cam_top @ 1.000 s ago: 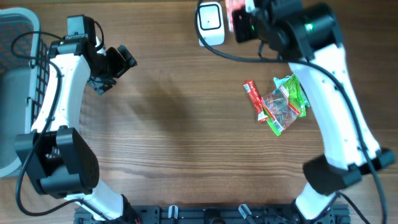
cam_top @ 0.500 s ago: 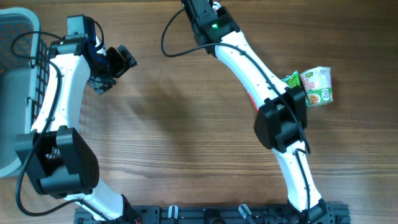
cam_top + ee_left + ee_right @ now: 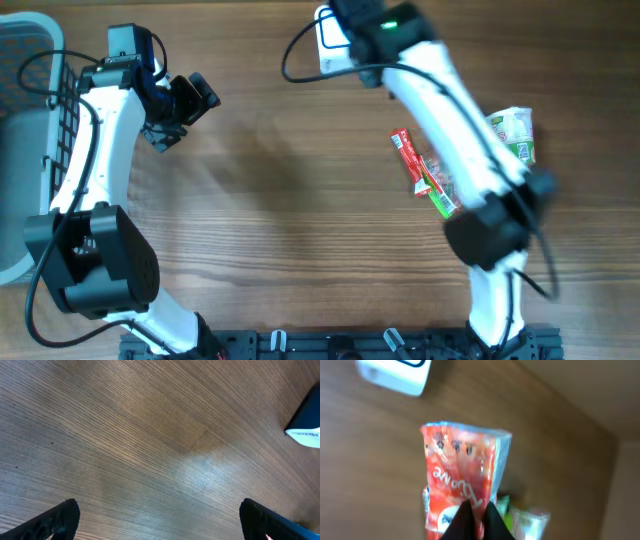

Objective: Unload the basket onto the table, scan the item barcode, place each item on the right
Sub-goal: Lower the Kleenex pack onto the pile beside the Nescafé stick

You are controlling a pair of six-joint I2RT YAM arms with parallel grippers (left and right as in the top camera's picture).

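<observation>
Red packet [image 3: 462,485], pinched at its bottom edge by the right gripper [image 3: 477,520], hangs near the white scanner [image 3: 333,40] at the table's far side, but is moving away from it, so presenting seems over and next the packet must be released, while the left gripper [image 3: 183,108] idles, jaws spread.

Frame is motion-blurred. Right gripper [image 3: 476,519] has its dark fingers pinched together on the bottom edge of a red snack packet [image 3: 462,467], which stands upright with white lettering I can't read. White scanner box [image 3: 395,374] with a dark window is up-left of the packet. Green wrapper [image 3: 506,510] and a paler pack [image 3: 530,522] sit low-right of it, behind, on the wooden table [image 3: 365,460].
</observation>
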